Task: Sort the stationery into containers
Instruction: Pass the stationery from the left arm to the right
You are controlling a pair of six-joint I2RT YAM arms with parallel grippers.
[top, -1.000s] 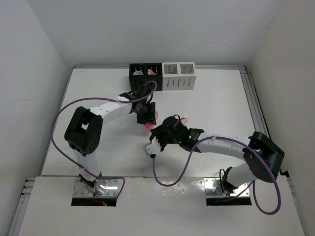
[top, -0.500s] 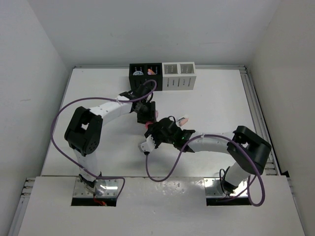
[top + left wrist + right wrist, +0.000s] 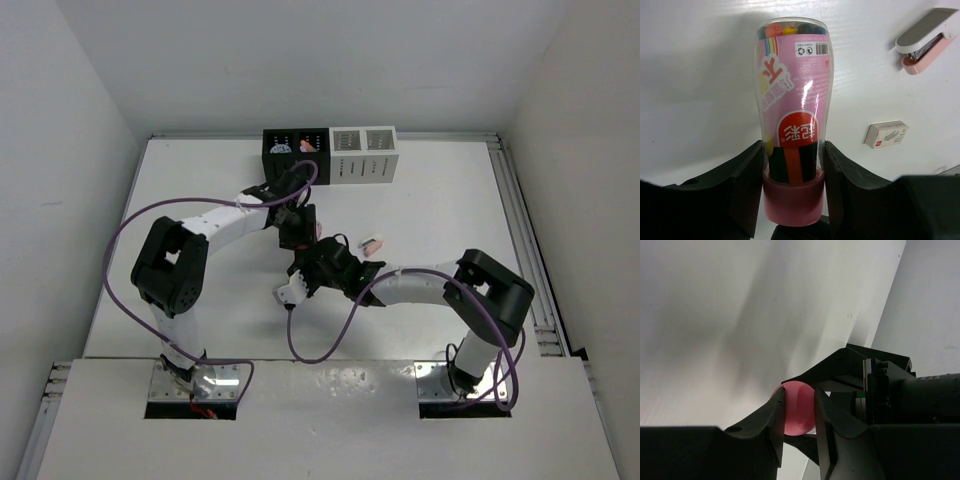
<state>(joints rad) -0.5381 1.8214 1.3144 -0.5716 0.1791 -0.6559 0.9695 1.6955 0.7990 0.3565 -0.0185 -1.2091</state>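
two grippers now meet on one item. over the last second the left arm has barely moved. the left gripper (image 3: 792, 150) stays clenched on the capped end of the hot-pink tube (image 3: 792, 90), a clear tube of coloured pens. the tube sits near the middle of the bench, well short of the far edge.

the right arm has swung in from the right side, folding its elbow inward, and the right gripper (image 3: 799, 407) has come up against the left one. its wrist view shows both fingers (image 3: 765, 430) at the tube's round pink cap, part open and not yet closed on that same end. i read this as a handover or a re-grip: the tube is held by the left gripper alone and is not yet in a container.

the left forearm reaches toward the far edge with its wrist turned down. the right forearm lies low across the bench, pointing left.

at the far edge stands the black organizer (image 3: 296, 160), with items already in both compartments. the white organizer (image 3: 364, 160) touches its right side, and no item shows in it from above. a pink-and-white stapler (image 3: 372, 242) and a small white box (image 3: 886, 134) lie on the bench right of the grippers, unsorted.
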